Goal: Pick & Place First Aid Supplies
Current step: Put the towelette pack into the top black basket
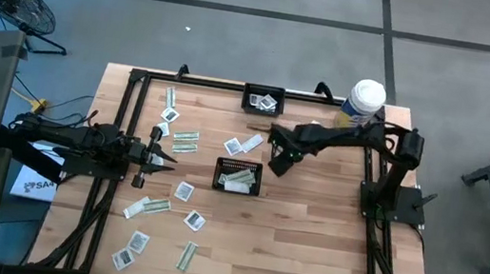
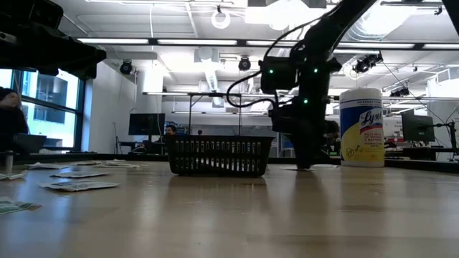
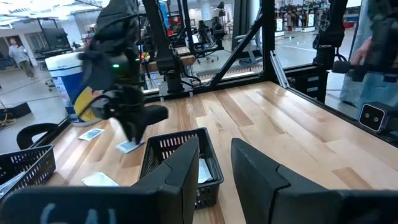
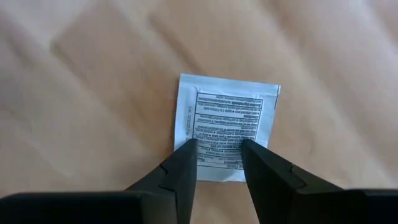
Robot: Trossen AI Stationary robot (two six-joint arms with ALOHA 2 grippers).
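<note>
- My right gripper (image 4: pixel 217 149) is reaching down onto a square white packet (image 4: pixel 225 124) with dark print, lying flat on the wooden table (image 1: pixel 307 242) near its middle, just beside the central black basket (image 1: pixel 237 176) on the side toward the far edge.
- My right fingers (image 4: pixel 180 168) are standing apart with a gap between them, their tips resting over the packet's printed face; they are not clamping it.
- The central basket is already holding a few packets; a second black basket (image 1: pixel 262 99) at the far edge is holding some too.
- My left gripper (image 1: pixel 154 156) is hovering near the left edge of the table, above the scattered supplies, with its fingers (image 3: pixel 180 177) parted and nothing between them.
- Many other packets are lying loose on the left half of the table: narrow green-and-white strips (image 1: pixel 186 140) toward the far-left part, square white packets (image 1: pixel 184 191) nearer the middle, and more of both (image 1: pixel 136 242) toward the near-left corner.
- Two more white squares (image 1: pixel 235 145) are lying just beyond the central basket, close to my right gripper.
- A tall white-and-yellow canister (image 1: pixel 363 104) is standing upright at the far-right corner, behind my right arm.
</note>
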